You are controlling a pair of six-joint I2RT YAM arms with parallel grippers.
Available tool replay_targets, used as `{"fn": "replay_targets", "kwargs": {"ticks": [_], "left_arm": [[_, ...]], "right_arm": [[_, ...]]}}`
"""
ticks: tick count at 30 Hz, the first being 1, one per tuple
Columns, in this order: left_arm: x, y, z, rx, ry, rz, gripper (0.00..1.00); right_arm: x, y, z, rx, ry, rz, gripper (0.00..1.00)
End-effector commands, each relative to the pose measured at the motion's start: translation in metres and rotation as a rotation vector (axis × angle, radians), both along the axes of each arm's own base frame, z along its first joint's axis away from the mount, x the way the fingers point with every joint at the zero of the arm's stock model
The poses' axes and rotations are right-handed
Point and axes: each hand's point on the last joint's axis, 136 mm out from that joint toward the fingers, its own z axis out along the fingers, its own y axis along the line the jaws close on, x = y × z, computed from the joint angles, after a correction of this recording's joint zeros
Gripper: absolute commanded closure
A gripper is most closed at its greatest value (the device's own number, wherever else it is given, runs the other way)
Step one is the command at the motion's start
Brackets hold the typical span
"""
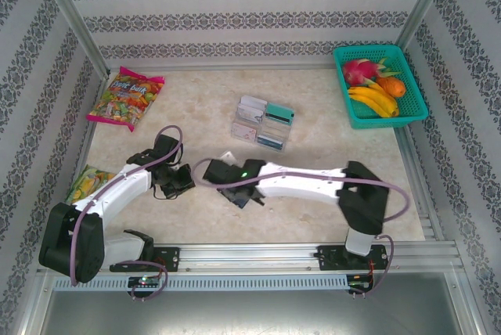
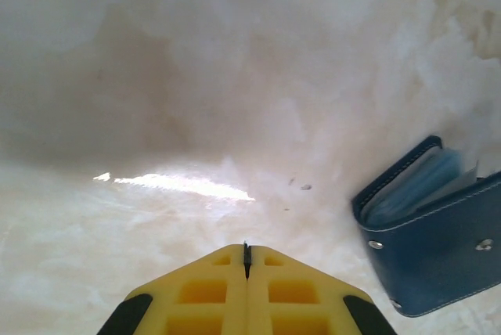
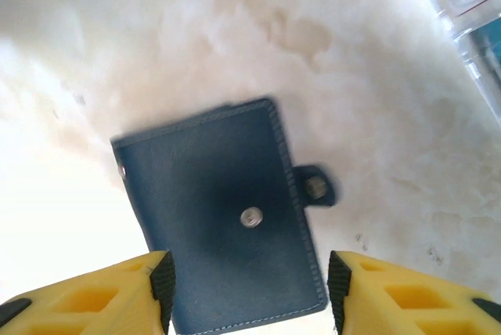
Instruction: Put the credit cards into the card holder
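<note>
The card holder (image 3: 223,210), a dark navy wallet, lies folded shut on the marble table with its snap tab (image 3: 313,186) sticking out to the right. My right gripper (image 3: 250,288) hovers just over it, open, with a yellow finger on each side and neither pad touching it. In the top view the right gripper (image 1: 231,188) covers most of the card holder (image 1: 239,198). My left gripper (image 2: 246,249) is shut on nothing, with the card holder (image 2: 438,233) to its right. The credit cards (image 1: 264,120) sit in a clear tray farther back.
A candy bag (image 1: 125,99) lies at the back left and a snack packet (image 1: 88,182) at the left edge. A green basket (image 1: 409,77) of fruit stands at the back right. Metal frame posts and patterned walls enclose the table.
</note>
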Motion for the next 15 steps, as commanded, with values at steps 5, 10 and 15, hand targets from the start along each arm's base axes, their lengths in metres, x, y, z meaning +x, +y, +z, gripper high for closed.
{"fn": "replay_targets", "kwargs": {"ticks": [5,10,15], "left_arm": [[0.015,-0.019,0.030,-0.084,-0.090,-0.038,1.00],[0.018,-0.055,0.047,-0.128,-0.138,-0.102,1.00],[0.023,-0.098,0.049,-0.115,-0.147,-0.185,1.00]], "right_arm": [[0.027,-0.017,0.010,0.303,0.113,-0.095,0.48],[0.041,-0.036,-0.014,0.285,0.157,-0.072,0.49],[0.040,-0.034,-0.020,0.285,0.190,0.018,0.53]]}}
